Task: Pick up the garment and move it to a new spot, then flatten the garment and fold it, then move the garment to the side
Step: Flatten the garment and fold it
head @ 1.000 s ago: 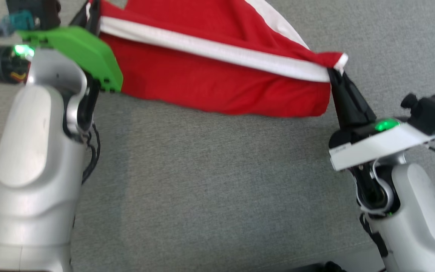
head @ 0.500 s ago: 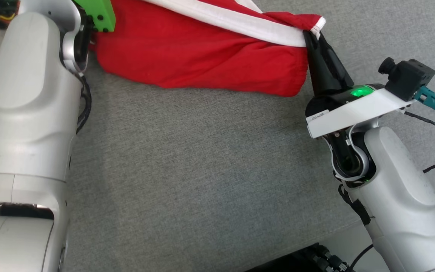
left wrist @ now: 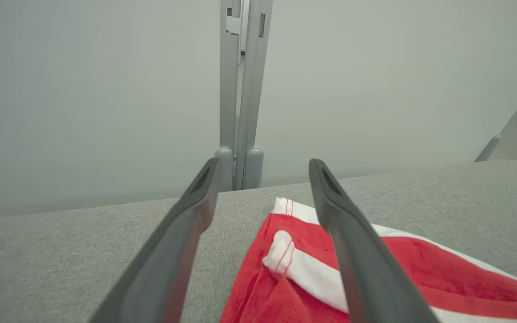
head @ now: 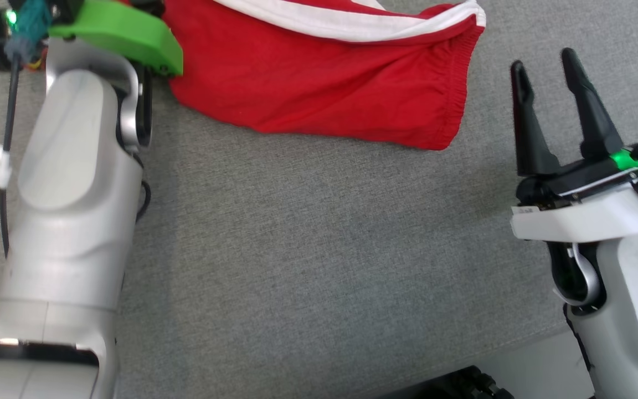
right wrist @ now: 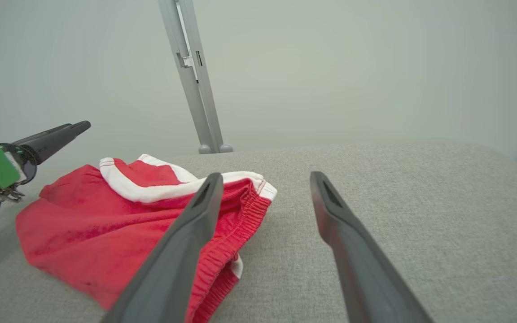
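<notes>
Right tool agape, garment hem seemingly apart

Lab-like test bay: pale partition panels, grey felt tabletop.

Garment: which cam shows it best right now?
Right wrist view: the red garment lies nearly whole on the grey surface, near edge partly hidden. Head view cuts its far part off at the frame's top. Left wrist view catches one white-trimmed corner.
</notes>
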